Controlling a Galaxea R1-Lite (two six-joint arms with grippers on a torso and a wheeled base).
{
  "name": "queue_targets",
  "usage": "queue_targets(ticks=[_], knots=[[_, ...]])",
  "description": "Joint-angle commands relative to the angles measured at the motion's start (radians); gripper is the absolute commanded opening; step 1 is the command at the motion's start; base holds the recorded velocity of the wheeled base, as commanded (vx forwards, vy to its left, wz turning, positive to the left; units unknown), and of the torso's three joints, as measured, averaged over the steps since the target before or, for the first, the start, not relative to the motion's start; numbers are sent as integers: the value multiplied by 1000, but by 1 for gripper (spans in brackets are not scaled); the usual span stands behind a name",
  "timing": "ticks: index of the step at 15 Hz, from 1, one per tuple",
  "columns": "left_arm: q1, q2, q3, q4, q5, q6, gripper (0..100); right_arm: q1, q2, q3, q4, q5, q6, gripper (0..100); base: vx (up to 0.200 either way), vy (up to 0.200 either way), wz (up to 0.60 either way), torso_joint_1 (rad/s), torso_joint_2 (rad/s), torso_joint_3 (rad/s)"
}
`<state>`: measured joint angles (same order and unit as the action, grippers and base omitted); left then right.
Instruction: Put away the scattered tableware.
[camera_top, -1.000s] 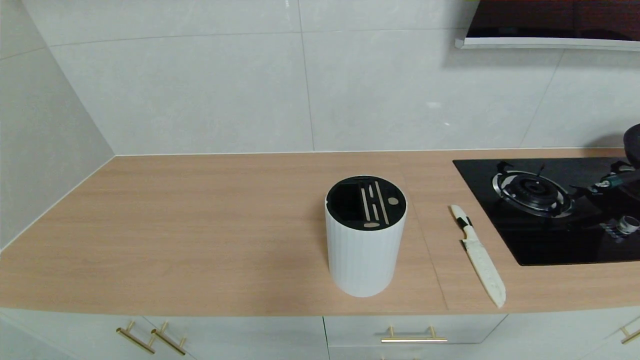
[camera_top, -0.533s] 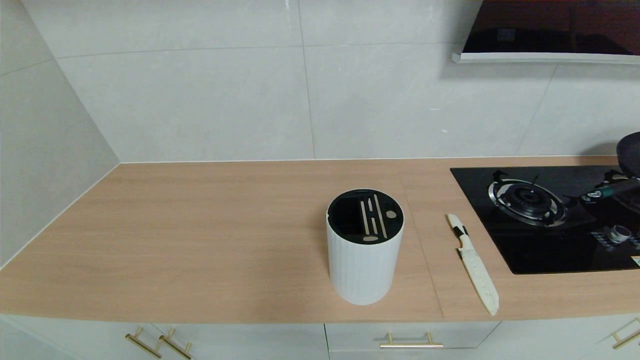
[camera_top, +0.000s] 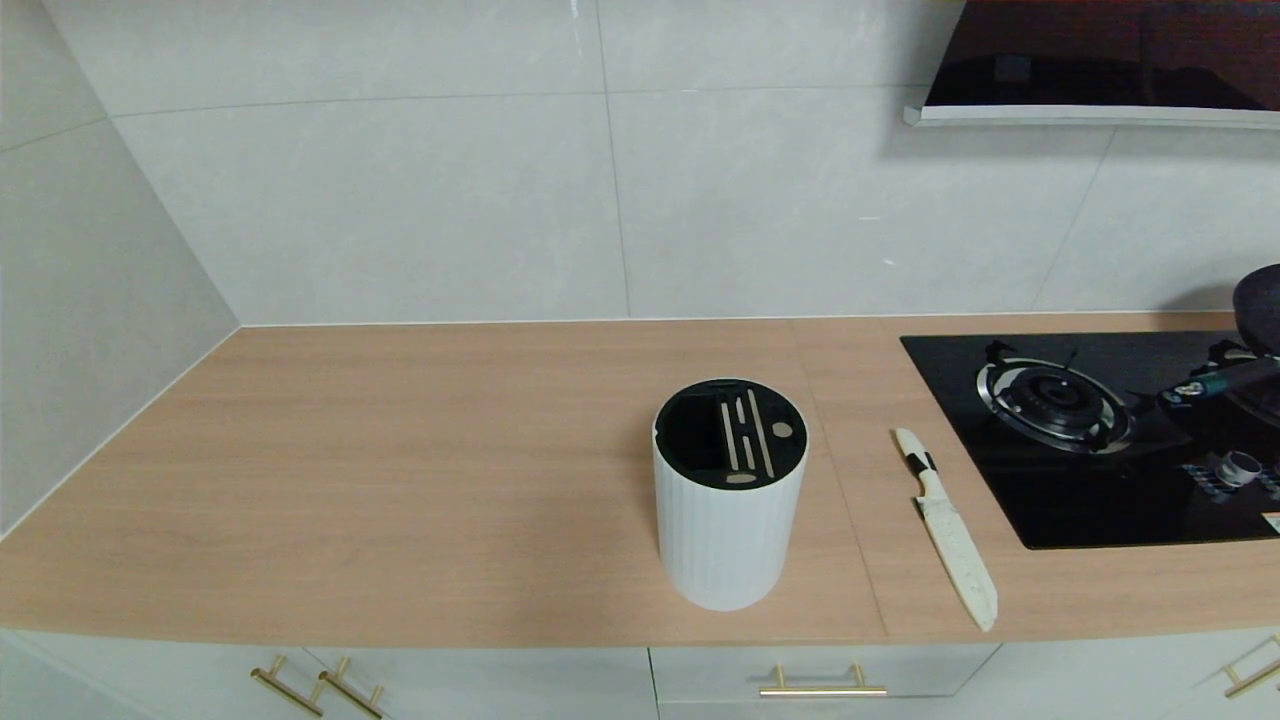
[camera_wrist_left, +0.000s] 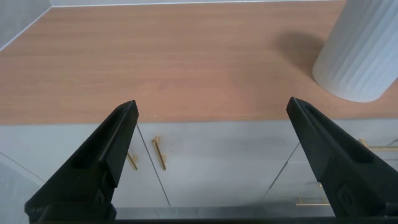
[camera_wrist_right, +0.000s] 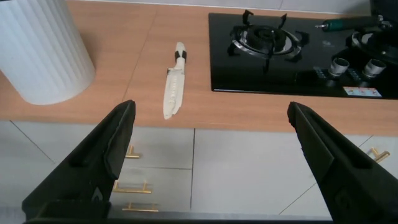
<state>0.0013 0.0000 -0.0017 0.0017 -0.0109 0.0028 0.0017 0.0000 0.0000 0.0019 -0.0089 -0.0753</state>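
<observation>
Knife (camera_top: 945, 525), pale in blade and handle with a black band at the grip, lies flat on the bench (camera_top: 400, 480) close to its front edge. Its handle is toward the back wall and its tip toward the front. It sits between the white ribbed holder (camera_top: 730, 520) and the black gas hob (camera_top: 1080, 500), touching neither. The holder stands upright near the front edge, its black top cut with narrow slots and one wide opening. The left gripper (camera_wrist_left: 214, 168) hangs in front of the bench's front edge, before the cabinet fronts (camera_top: 500, 680) with brass handles, claw spread wide and holding nothing. The right gripper (camera_wrist_right: 205, 162) hangs likewise off the front edge, nearer the knife and hob, its claw also spread and bare.
</observation>
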Motion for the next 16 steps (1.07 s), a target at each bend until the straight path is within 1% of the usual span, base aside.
queue_targets(ticks=[1,2,3,4,5,6,7,10,11,13,15,16], knots=[[0,2,0,0,0,0,100,0,0,0,0,1,-11,100,0,0,0,0,0,0],[0,2,-1,0,0,0,100,0,0,0,-2,1,-12,100,0,0,0,0,0,0],[0,2,0,0,0,0,100,0,2,-38,-13,6,-8,100,0,0,0,0,0,0],[0,2,0,0,0,0,100,4,21,-153,-3,32,11,100,0,0,0,0,0,0],[0,2,-1,0,0,0,100,17,86,-239,36,81,31,100,0,0,0,0,0,0],[0,2,0,0,0,0,100,17,141,-285,72,119,31,100,0,0,0,0,0,0],[0,2,0,0,0,0,100,17,238,-322,75,144,31,100,0,0,0,0,0,0],[0,2,0,0,0,0,100,20,581,-417,61,142,31,100,0,0,0,0,0,0],[0,2,0,0,0,0,100,24,713,-448,32,142,34,100,0,0,0,0,0,0],[0,2,-1,0,0,0,100,81,962,-503,-48,133,35,100,0,0,0,0,0,0],[0,2,0,0,0,0,100,130,1144,-555,-79,121,37,100,0,0,0,0,0,0],[0,2,0,0,0,0,100,156,1250,-581,-120,107,37,100,0,0,0,0,0,0]])
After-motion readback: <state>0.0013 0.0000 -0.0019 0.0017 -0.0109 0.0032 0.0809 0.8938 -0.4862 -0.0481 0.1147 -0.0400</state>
